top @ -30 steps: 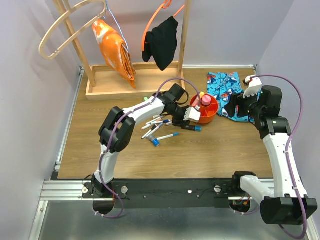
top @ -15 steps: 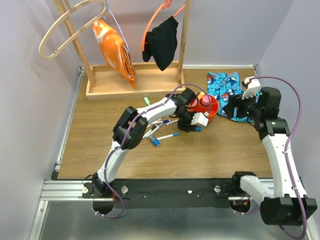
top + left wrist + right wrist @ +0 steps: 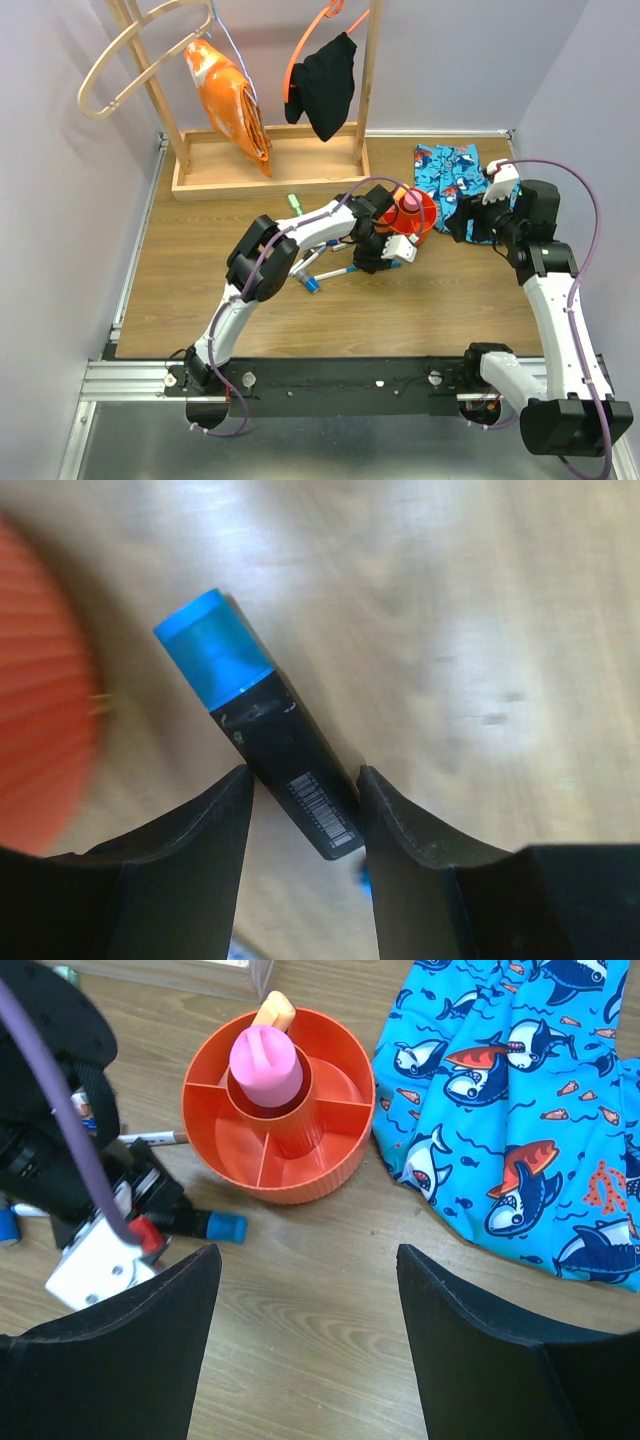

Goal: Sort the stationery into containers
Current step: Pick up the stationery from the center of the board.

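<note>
At the tub's (image 3: 300, 1178) 7 o'clock, on the wood-grain table (image 3: 310, 1380), left gripper (image 3: 305, 785) had its jaws half open around a black, blue-capped marker (image 3: 285, 745). Couldn't read its barcode label (image 3: 322, 808). Tub was round, ribbed orange plastic, with a pink tube (image 3: 265, 1060) inside. Right gripper (image 3: 305, 1260) gaped wide, empty.

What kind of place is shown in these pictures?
Likely a robot lab test cell: two arms bolted to a metal rail, a walled-in wooden table, and props like a clothes rack and orange tub.
</note>
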Available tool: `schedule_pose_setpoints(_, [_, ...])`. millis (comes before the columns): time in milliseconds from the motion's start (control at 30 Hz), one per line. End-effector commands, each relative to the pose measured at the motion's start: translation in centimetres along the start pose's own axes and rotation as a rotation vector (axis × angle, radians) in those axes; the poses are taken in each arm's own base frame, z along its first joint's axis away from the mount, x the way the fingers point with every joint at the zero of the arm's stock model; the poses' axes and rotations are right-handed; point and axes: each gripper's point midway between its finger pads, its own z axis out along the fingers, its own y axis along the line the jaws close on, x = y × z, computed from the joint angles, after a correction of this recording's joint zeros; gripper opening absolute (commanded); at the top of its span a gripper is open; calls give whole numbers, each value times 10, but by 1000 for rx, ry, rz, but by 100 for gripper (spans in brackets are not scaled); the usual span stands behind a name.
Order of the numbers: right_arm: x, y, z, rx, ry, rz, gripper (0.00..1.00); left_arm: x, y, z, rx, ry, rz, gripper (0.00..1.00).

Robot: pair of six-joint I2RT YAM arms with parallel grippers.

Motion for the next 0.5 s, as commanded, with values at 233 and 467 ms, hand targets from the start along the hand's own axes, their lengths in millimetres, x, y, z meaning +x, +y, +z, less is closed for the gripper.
schedule_pose_setpoints(233, [2,6,-6,-18,-20,4,79,-11,-26,14,-85,29,-177,65])
schedule_pose_setpoints(467, [3,8,-9,-24,-19,-6,79,-24,-10,21,-157,32,-260,67])
